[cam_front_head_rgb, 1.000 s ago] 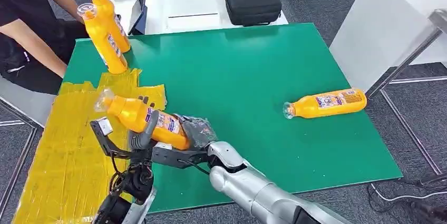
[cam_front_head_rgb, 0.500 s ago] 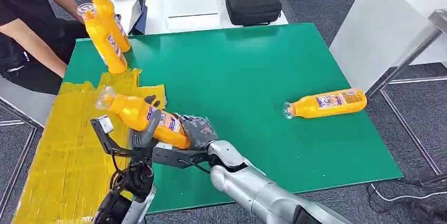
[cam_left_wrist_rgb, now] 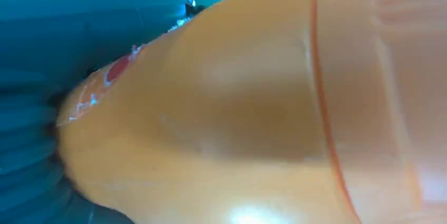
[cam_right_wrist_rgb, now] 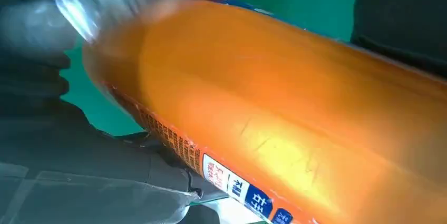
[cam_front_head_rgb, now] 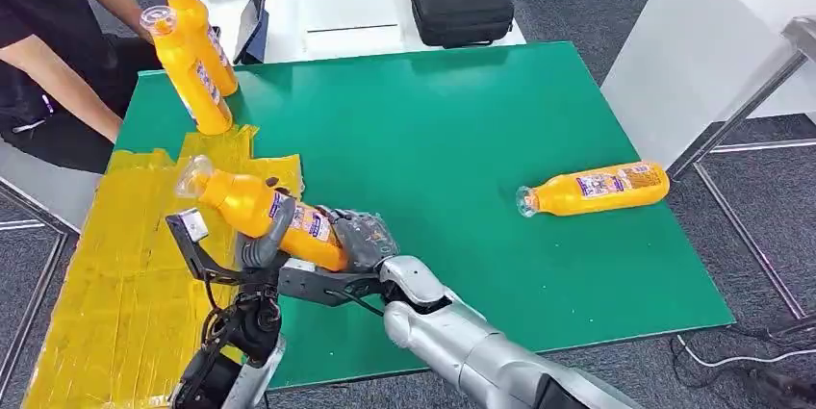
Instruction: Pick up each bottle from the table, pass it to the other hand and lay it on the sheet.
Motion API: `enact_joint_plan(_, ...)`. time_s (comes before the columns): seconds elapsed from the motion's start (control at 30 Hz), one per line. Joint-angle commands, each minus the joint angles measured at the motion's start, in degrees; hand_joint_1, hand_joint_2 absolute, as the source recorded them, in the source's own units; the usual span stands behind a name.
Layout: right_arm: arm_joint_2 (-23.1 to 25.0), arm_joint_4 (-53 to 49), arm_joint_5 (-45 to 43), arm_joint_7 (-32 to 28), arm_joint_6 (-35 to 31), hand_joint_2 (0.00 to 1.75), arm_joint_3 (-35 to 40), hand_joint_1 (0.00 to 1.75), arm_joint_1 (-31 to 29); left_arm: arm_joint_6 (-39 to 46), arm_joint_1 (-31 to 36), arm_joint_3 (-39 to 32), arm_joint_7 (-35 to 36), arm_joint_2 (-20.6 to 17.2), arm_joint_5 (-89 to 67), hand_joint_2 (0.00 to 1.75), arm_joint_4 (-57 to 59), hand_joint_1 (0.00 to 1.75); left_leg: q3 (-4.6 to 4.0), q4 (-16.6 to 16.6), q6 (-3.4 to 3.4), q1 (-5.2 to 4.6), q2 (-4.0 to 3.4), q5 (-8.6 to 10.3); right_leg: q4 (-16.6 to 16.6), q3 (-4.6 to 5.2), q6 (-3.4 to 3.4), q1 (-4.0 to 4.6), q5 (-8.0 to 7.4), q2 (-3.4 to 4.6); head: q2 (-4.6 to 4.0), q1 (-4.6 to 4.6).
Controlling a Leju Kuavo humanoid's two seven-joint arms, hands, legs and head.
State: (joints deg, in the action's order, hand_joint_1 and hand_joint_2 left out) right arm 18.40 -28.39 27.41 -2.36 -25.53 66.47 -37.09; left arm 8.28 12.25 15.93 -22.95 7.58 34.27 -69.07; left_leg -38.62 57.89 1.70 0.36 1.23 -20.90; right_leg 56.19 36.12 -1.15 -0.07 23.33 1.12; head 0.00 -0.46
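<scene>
— What do our hands have?

— Our left hand [cam_front_head_rgb: 262,247] and right hand [cam_front_head_rgb: 354,241] both grip the same orange bottle [cam_front_head_rgb: 260,214], held tilted above the left part of the table, clear cap toward ten o'clock.

— And around it?

— The yellow sheet [cam_front_head_rgb: 115,265] lies at nine o'clock of it. Two more bottles [cam_front_head_rgb: 192,58] are at eleven o'clock beside a person's arm [cam_front_head_rgb: 67,82]. Another bottle [cam_front_head_rgb: 595,189] lies at three o'clock on the green table [cam_front_head_rgb: 452,130].
</scene>
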Motion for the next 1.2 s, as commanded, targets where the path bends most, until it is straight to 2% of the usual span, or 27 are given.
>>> enact_joint_plan(0.03,1.6,1.4,0.9,0.0,2.6,1.75,2.2,1.75,6.1,-0.4,11.5,2.0,-0.2,1.1,-1.5,1.75,3.3,1.75,0.17,0.0,-0.07,0.08,0.41,-0.05,0.0,-0.36,0.02,0.1,0.21,-0.56,0.0,0.02)
enact_joint_plan(0.07,1.6,2.1,0.2,-0.7,2.3,1.75,0.5,1.75,5.7,-0.2,11.3,1.8,-0.3,0.9,-1.8,1.75,2.8,1.75,0.25,0.0,-0.08,0.07,0.44,-0.09,0.0,-0.46,0.01,0.1,0.27,-0.62,0.0,0.0)
enact_joint_plan(0.1,1.6,2.5,-1.1,-2.0,0.6,1.75,-2.5,1.26,5.7,0.3,11.0,1.3,-0.5,0.8,-2.5,1.75,2.0,1.75,0.05,0.0,-0.05,0.07,0.3,0.01,0.0,-0.19,0.01,0.09,0.11,-0.4,0.0,0.02)
enact_joint_plan(0.13,1.6,3.6,-1.4,-2.9,0.2,1.75,-4.7,0.0,5.1,0.5,10.7,0.7,-0.6,0.6,-2.9,1.75,1.2,1.75,0.2,0.1,-0.08,0.07,0.44,-0.06,0.0,-0.4,0.01,0.1,0.25,-0.62,0.0,0.0)
enact_joint_plan(0.17,1.0,3.6,-1.9,-3.6,-1.2,0.0,-8.2,0.0,4.8,1.2,10.1,0.1,-0.7,0.3,-4.0,1.75,0.0,1.75,0.32,0.1,-0.09,0.08,0.51,-0.12,0.1,-0.55,0.01,0.12,0.34,-0.72,0.0,0.02)
enact_joint_plan(0.23,-0.2,2.4,-1.4,-4.4,-1.3,0.0,-11.0,0.0,4.6,1.4,9.5,-0.6,-0.4,0.0,-5.1,1.75,-1.2,1.75,0.09,0.0,-0.04,0.06,0.33,0.0,0.0,-0.26,0.0,0.08,0.12,-0.44,0.0,0.02)
enact_joint_plan(0.3,-1.8,1.3,-1.9,-8.5,-6.7,0.0,-17.8,0.0,5.9,3.0,7.9,-1.3,-1.3,-0.5,-8.8,1.75,-3.2,1.75,0.13,0.0,-0.04,0.06,0.26,-0.04,0.0,-0.32,0.0,0.09,0.14,-0.39,0.0,0.04)
enact_joint_plan(0.4,-5.5,-3.3,0.6,-8.6,-9.3,0.0,-23.8,0.0,6.8,6.0,6.6,-3.1,-3.2,-2.3,-14.1,1.75,-5.7,1.75,0.26,0.0,-0.04,0.04,0.31,-0.08,0.0,-0.48,-0.02,0.08,0.19,-0.46,0.0,0.02)
enact_joint_plan(0.43,-6.4,-4.8,1.2,-8.7,-9.5,0.0,-25.1,0.0,7.2,6.9,6.7,-3.6,-3.7,-2.9,-15.6,1.75,-6.2,1.75,0.39,0.0,-0.05,0.02,0.36,-0.13,0.0,-0.65,-0.03,0.07,0.27,-0.55,0.0,0.02)
enact_joint_plan(0.5,-8.0,-10.4,4.3,-7.4,-8.9,0.0,-29.0,0.0,9.1,9.7,6.9,-5.0,-4.1,-3.3,-20.6,1.75,-7.0,1.75,0.12,0.0,-0.02,0.01,0.19,-0.02,0.0,-0.31,-0.02,0.04,0.07,-0.25,0.0,0.02)
enact_joint_plan(0.6,-8.4,-12.2,5.8,-6.9,-7.7,0.0,-30.3,0.0,9.9,9.3,7.1,-5.7,-3.6,-3.3,-21.0,1.75,-7.2,1.75,0.04,0.0,-0.02,-0.01,0.27,-0.01,0.0,-0.24,-0.02,0.02,0.05,-0.27,0.0,0.04)
enact_joint_plan(0.67,-8.2,-13.5,7.1,-6.7,-9.0,0.0,-32.2,0.0,10.8,12.1,7.5,-5.5,-4.1,-3.6,-25.1,1.75,-6.9,1.75,0.29,0.1,-0.05,-0.03,0.3,-0.14,0.1,-0.53,-0.03,0.02,0.22,-0.4,0.0,0.04)
enact_joint_plan(0.77,-10.8,-25.5,10.0,-7.3,-8.2,0.0,-39.7,0.0,15.7,25.7,8.0,-7.1,-3.8,-5.5,-46.9,1.75,-4.0,1.75,0.22,0.0,-0.04,-0.02,0.32,-0.08,0.0,-0.46,-0.02,0.02,0.14,-0.38,0.0,0.02)
enact_joint_plan(0.8,-11.1,-29.8,10.8,-7.5,-6.9,0.0,-42.7,0.0,17.2,31.2,8.9,-7.9,-1.4,-6.4,-58.5,1.75,-0.2,1.75,0.11,0.0,-0.02,-0.03,0.33,-0.01,0.0,-0.32,-0.02,0.0,0.08,-0.34,0.0,0.02)
enact_joint_plan(0.83,-11.6,-33.5,11.1,-8.1,-6.8,0.0,-44.6,0.0,18.2,31.7,10.1,-11.1,3.5,-5.5,-71.9,1.75,3.8,1.75,0.2,0.0,-0.03,-0.04,0.36,-0.04,0.0,-0.43,-0.01,0.0,0.13,-0.4,0.0,0.02)
enact_joint_plan(0.87,-11.9,-36.3,11.2,-8.2,-5.3,0.0,-46.1,0.0,18.7,31.7,11.1,-15.1,3.0,-4.6,-79.5,1.75,7.4,1.75,0.37,0.0,-0.06,-0.04,0.36,-0.14,0.1,-0.62,-0.01,0.02,0.25,-0.48,0.0,0.02)
enact_joint_plan(0.9,-11.9,-37.6,11.2,-8.3,-4.7,0.0,-46.9,0.0,18.9,31.7,11.8,-18.0,4.4,-4.1,-88.2,1.75,9.6,1.75,0.21,0.0,-0.04,-0.05,0.33,-0.04,0.0,-0.42,-0.01,-0.01,0.12,-0.38,0.0,0.02)
enact_joint_plan(0.93,-11.9,-38.3,11.4,-8.1,-4.0,0.0,-47.2,0.0,18.9,31.7,12.2,-20.4,1.7,-3.5,-88.2,1.75,11.2,1.75,0.34,0.0,-0.05,-0.07,0.34,-0.09,0.0,-0.56,-0.02,-0.02,0.19,-0.43,0.0,0.0)
enact_joint_plan(0.97,-11.9,-38.6,11.4,-8.1,-3.8,0.0,-47.5,0.0,18.9,31.7,12.7,-20.9,3.6,-3.9,-93.1,1.75,13.3,1.75,0.27,0.0,-0.03,-0.07,0.34,-0.06,0.0,-0.47,-0.03,-0.03,0.15,-0.36,0.0,0.02)
enact_joint_plan(1.03,-12.1,-39.5,11.2,-9.3,-4.3,0.0,-48.1,0.0,18.9,31.7,15.6,-17.9,11.9,-5.9,-105.4,1.75,25.1,1.75,0.32,-0.1,-0.02,-0.09,0.39,-0.04,0.0,-0.55,-0.04,-0.04,0.14,-0.38,0.0,0.02)
enact_joint_plan(1.1,-12.6,-40.6,10.9,-9.8,-4.7,0.0,-48.7,0.0,19.1,31.2,19.1,-13.6,17.4,-7.0,-111.3,1.75,37.9,1.75,0.36,-0.1,-0.02,-0.08,0.38,-0.04,0.0,-0.57,-0.04,-0.03,0.14,-0.39,0.0,0.02)
enact_joint_plan(1.2,-13.1,-41.0,10.0,-10.4,-4.8,0.0,-49.2,0.0,19.4,25.2,22.0,-10.8,19.9,-6.1,-112.4,1.75,46.7,1.75,0.2,-0.1,-0.01,-0.08,0.45,0.04,0.0,-0.41,-0.03,-0.03,0.07,-0.43,0.0,-0.02)
